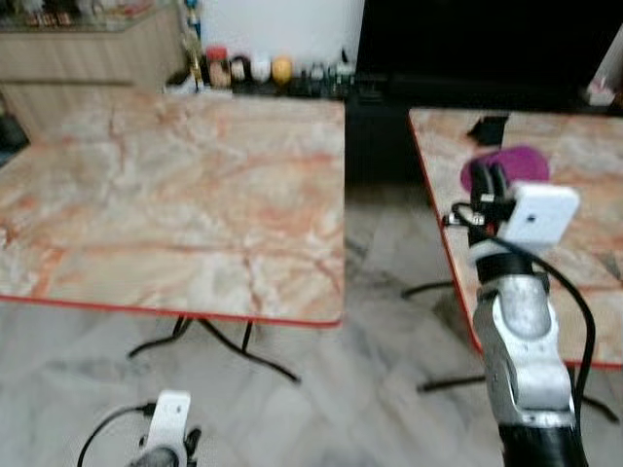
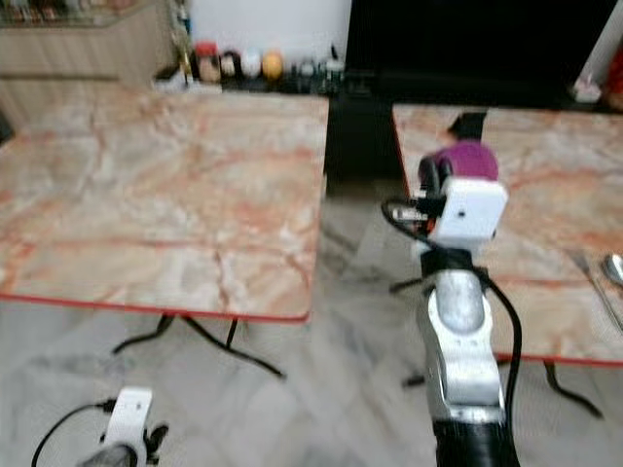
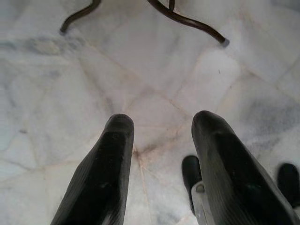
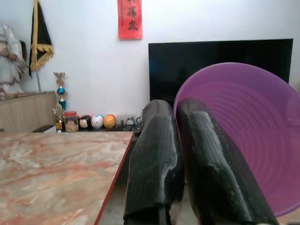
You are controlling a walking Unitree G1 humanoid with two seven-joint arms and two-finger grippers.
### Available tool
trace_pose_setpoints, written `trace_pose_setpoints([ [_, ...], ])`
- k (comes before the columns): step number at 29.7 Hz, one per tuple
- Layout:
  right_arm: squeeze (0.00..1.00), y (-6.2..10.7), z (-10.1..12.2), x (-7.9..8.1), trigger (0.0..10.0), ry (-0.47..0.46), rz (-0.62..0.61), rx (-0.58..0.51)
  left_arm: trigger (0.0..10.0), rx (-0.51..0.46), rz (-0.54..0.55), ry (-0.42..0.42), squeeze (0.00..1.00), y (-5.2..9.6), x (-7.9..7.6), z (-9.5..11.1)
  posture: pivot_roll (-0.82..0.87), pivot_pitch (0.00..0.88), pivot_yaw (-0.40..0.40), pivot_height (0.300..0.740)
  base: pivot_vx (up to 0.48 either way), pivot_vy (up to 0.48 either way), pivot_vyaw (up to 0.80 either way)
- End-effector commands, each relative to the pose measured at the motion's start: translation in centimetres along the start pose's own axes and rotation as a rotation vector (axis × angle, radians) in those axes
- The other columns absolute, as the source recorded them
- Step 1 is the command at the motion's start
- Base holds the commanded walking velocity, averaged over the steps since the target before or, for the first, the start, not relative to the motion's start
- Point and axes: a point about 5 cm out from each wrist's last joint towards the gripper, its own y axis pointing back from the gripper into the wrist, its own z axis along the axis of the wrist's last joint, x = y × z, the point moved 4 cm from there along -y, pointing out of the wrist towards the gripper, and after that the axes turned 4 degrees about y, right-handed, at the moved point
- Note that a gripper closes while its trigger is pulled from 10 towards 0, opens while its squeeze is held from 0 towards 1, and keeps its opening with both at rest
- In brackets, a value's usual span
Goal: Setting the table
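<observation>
Two marble-patterned tables with red edging stand side by side on a pale marble floor (image 3: 154,70), with a gap between them. The left table (image 1: 175,204) is the larger in view, and its dark curved metal legs (image 1: 219,342) show under its near edge. The right table (image 2: 545,233) carries a spoon (image 2: 613,268) and a thin piece of cutlery (image 2: 592,282) near its right edge, and a small dark object (image 2: 467,125) lies close to its far left corner. Behind both tables stand a wide black screen (image 4: 218,65) against a white wall, a wooden sideboard (image 1: 88,49) at far left, and a row of small jars and round ornaments (image 4: 91,122) along a low shelf. A red hanging scroll (image 4: 130,18) is on the wall above. The right arm is raised over the left edge of the right table, and the right gripper (image 4: 180,140) has its two black fingers pressed together on the rim of a purple bowl (image 4: 243,136), which is held tilted on its side in the air near that table's far left corner. The left gripper (image 3: 161,136) hangs low beside the robot, fingers spread, over the bare floor just in front of the left table's legs.
</observation>
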Motion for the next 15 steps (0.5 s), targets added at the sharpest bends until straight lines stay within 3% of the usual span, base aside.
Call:
trace_pose_setpoints([
  [1, 0.00, 0.17, -0.23, -1.02, 10.0, -0.025, -0.041, 0.018, 10.0, 0.013, -0.024, -0.019, 0.00, -0.01, -0.79, -0.30, -0.06, 0.000, 0.023, 0.740, 0.000, -0.349, 0.00],
  [15, 0.00, 0.40, -0.51, -1.04, 10.0, -0.034, -0.040, 0.036, 10.0, 0.026, -0.028, -0.027, 0.00, 0.12, -0.75, -0.85, -0.06, 0.000, 0.020, 0.740, 0.000, -0.352, 0.00],
])
